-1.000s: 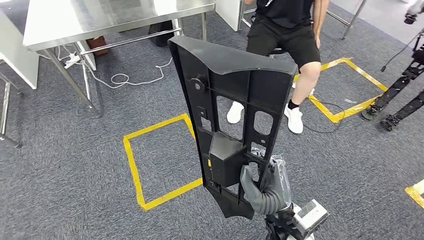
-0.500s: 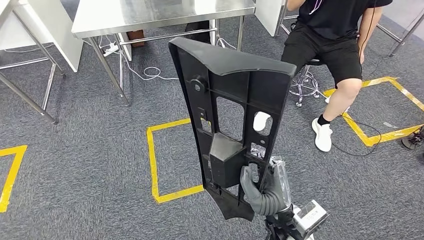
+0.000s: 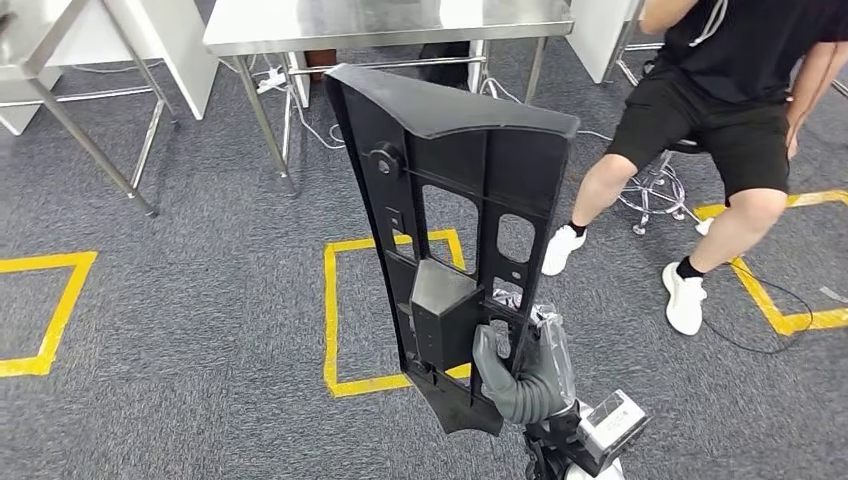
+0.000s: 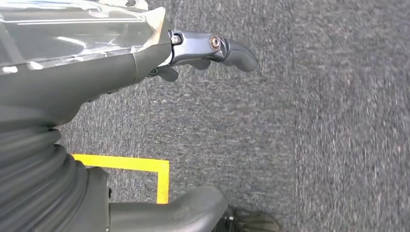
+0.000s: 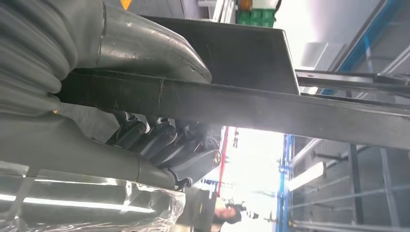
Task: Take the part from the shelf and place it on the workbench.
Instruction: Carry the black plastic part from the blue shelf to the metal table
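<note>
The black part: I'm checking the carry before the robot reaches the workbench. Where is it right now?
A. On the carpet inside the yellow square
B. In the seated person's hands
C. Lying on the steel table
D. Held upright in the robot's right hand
D: the right hand grips the lower end of the black part, which stands upright above the carpet.

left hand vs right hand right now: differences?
The right hand grips the lower end of the tall black plastic panel, held upright; the left hand holds nothing. Right fingers wrap the panel; left fingers hang apart over grey carpet. Both have grey ribbed covers.
</note>
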`<state>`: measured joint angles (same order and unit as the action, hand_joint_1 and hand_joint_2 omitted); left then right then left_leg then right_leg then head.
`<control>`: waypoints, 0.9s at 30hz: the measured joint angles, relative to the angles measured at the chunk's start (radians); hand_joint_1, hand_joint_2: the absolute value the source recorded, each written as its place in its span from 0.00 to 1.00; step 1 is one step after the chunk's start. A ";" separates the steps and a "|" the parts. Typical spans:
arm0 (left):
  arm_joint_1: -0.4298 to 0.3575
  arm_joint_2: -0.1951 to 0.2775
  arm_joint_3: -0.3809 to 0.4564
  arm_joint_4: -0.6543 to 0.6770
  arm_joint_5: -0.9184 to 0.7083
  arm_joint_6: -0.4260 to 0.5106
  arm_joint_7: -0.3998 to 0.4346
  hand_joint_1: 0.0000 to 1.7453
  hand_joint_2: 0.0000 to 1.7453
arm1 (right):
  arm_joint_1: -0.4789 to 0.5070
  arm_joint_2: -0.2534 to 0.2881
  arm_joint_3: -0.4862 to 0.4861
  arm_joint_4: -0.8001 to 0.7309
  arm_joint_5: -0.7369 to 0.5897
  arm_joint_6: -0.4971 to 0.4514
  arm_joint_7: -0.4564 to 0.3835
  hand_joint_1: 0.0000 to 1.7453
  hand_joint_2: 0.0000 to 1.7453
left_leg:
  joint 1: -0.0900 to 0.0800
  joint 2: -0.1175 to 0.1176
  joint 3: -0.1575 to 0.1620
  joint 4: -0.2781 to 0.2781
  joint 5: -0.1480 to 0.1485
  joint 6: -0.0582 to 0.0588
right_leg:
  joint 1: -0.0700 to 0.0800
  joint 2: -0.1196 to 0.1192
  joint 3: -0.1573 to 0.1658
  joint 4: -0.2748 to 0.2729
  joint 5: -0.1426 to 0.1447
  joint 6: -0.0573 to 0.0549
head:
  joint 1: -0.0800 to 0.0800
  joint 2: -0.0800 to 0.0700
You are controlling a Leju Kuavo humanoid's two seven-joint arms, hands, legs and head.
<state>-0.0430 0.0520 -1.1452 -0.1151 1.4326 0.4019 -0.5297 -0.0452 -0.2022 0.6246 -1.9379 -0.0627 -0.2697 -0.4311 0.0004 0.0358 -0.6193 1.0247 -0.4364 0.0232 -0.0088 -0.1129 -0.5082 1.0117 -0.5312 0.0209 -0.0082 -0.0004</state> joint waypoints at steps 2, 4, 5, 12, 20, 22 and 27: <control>0.000 0.001 0.000 0.000 0.001 -0.002 -0.001 0.00 1.00 | -0.005 0.003 0.000 0.000 0.001 -0.001 0.001 1.00 1.00 | 0.004 -0.021 0.011 -0.015 0.007 0.013 | 0.000 0.034 -0.014 0.039 -0.024 0.003 | 0.002 0.000; -0.003 0.002 0.000 0.000 0.001 -0.005 -0.002 0.00 1.00 | -0.005 0.003 0.000 0.001 0.003 -0.005 0.002 1.00 1.00 | 0.005 -0.041 0.016 -0.021 0.009 0.021 | -0.003 0.085 -0.071 0.155 -0.073 -0.006 | 0.006 0.000; -0.006 0.002 0.000 0.000 0.001 -0.006 -0.001 0.00 1.00 | -0.004 0.003 0.000 0.003 0.004 -0.007 0.004 1.00 1.00 | 0.005 -0.052 0.017 -0.020 0.008 0.023 | -0.004 0.097 -0.110 0.220 -0.094 -0.008 | 0.008 0.000; -0.007 0.002 0.006 0.000 0.012 -0.014 0.010 0.00 1.00 | -0.009 0.007 0.000 0.008 0.007 -0.018 0.008 1.00 1.00 | -0.001 -0.107 0.024 -0.012 -0.005 0.010 | -0.010 0.121 -0.066 0.023 0.043 0.020 | 0.010 0.000; -0.006 0.004 0.006 0.000 0.013 -0.015 0.018 0.00 1.00 | -0.040 0.027 0.001 0.021 0.004 -0.022 0.017 1.00 1.00 | 0.002 -0.103 0.026 -0.009 -0.009 0.026 | -0.005 0.126 -0.058 0.005 0.054 0.000 | 0.009 0.000; -0.006 0.005 0.007 0.000 0.014 -0.016 0.019 0.00 1.00 | -0.043 0.028 0.001 0.025 0.000 -0.025 0.017 1.00 1.00 | 0.002 -0.103 0.025 -0.009 -0.010 0.026 | -0.005 0.126 -0.058 0.005 0.054 0.000 | 0.009 0.000; -0.006 0.008 0.007 0.000 0.014 -0.024 0.016 0.00 1.00 | -0.044 0.041 0.009 0.027 0.006 -0.051 0.018 1.00 1.00 | -0.001 -0.102 0.024 -0.008 -0.014 0.025 | -0.008 0.126 -0.058 0.004 0.054 0.001 | 0.009 0.000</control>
<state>-0.0492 0.0598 -1.1383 -0.1152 1.4466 0.3778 -0.5138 -0.0891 -0.1616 0.6336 -1.9107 -0.0563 -0.3207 -0.4133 -0.0007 -0.0667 -0.5951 1.0165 -0.4505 0.0483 -0.0168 0.0131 -0.5664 1.0158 -0.4773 0.0219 0.0008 -0.0004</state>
